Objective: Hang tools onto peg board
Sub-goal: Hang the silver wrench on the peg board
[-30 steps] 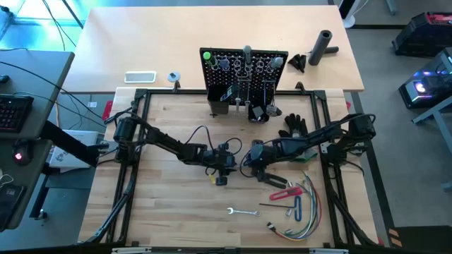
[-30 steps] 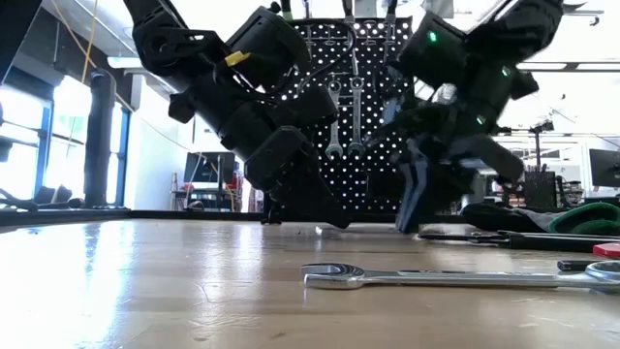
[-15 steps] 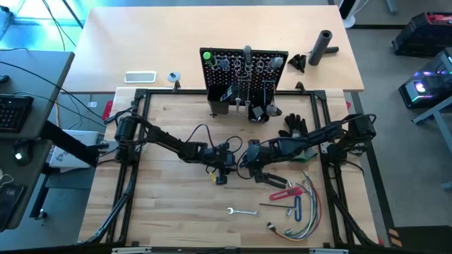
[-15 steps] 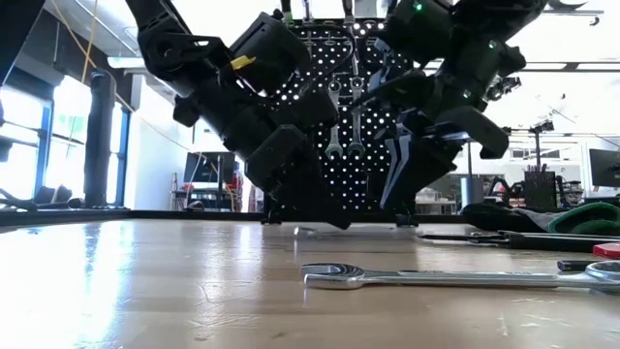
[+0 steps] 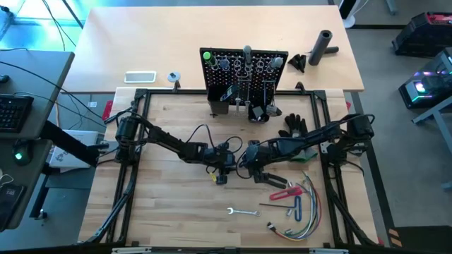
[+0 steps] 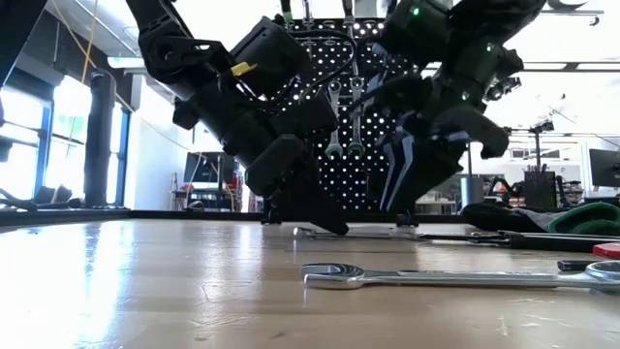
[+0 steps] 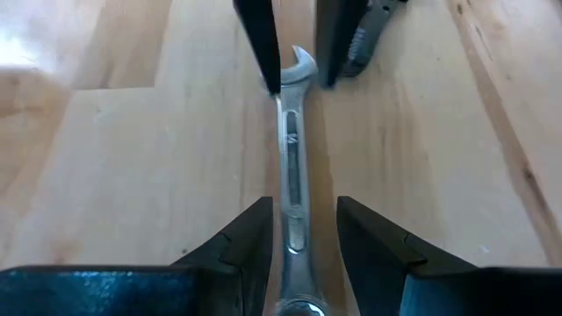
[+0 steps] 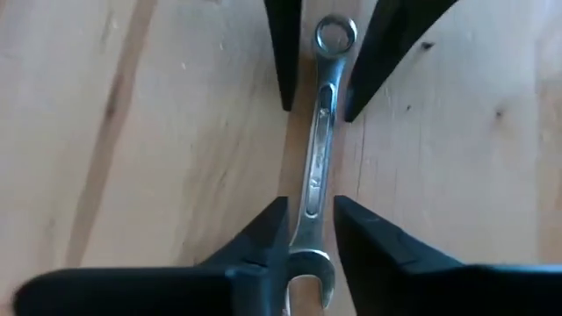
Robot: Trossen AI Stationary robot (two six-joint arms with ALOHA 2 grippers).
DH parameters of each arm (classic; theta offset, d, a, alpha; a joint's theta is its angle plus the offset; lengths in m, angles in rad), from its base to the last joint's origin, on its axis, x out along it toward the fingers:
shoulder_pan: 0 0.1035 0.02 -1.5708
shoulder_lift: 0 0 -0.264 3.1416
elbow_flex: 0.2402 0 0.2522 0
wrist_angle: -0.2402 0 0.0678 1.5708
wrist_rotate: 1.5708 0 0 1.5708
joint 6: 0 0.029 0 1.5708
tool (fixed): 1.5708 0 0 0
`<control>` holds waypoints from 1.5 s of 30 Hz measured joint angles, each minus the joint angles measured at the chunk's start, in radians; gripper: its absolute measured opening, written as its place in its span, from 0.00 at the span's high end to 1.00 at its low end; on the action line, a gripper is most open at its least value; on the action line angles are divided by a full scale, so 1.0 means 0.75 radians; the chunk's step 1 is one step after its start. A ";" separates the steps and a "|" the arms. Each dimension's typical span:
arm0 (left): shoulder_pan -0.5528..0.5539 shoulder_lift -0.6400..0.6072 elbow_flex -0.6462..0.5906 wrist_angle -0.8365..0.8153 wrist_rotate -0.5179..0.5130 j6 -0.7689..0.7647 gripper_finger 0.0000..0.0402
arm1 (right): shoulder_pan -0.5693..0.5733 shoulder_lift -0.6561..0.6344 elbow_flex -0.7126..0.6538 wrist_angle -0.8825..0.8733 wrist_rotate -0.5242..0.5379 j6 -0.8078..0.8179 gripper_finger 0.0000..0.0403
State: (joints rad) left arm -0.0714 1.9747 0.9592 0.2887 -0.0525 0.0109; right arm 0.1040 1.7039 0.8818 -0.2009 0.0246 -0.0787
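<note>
A silver wrench [image 7: 294,167] lies flat on the wooden table between my two grippers. Its ring end [image 8: 335,35] points to my left gripper and its open end [image 7: 299,63] to my right. My left gripper [image 5: 227,166] is open, fingertips down at the table on either side of the ring end, with a gap showing on both sides. My right gripper [image 6: 402,189] is open and hangs a little above the table, one finger on each side of the open end. The black peg board [image 5: 246,67] stands upright at the far edge with wrenches [image 6: 344,121] hanging on it.
A second silver wrench [image 5: 242,212] lies near the front edge. A red-handled tool [image 5: 286,192] and coloured wires [image 5: 296,226] lie at the right front. A black glove [image 5: 293,125] lies near the board's right. A black cylinder [image 5: 323,46] stands beyond the board.
My right gripper has lifted its fingertips off the table at the wrench's open end and has opened from shut. The wrench has stayed lying on the table.
</note>
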 joint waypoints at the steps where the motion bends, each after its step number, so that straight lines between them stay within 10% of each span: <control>1: 0.000 0.000 0.000 0.001 -0.012 0.000 0.69 | 0.000 0.015 0.000 0.011 0.000 0.000 0.76; 11: 0.000 0.000 0.000 -0.003 -0.025 -0.008 0.69 | -0.001 0.120 0.005 0.048 0.055 0.026 0.73; 21: -0.001 -0.003 0.000 -0.046 -0.028 0.026 0.69 | -0.008 0.123 0.007 0.044 0.044 -0.008 0.98; 45: 0.000 -0.176 0.000 -0.458 -0.106 -0.001 0.70 | -0.008 0.126 0.002 0.056 0.057 -0.009 1.00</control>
State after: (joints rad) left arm -0.0715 1.8427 0.9595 -0.0550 -0.1316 0.0099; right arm 0.0978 1.7985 0.8833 -0.1585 0.0672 -0.0856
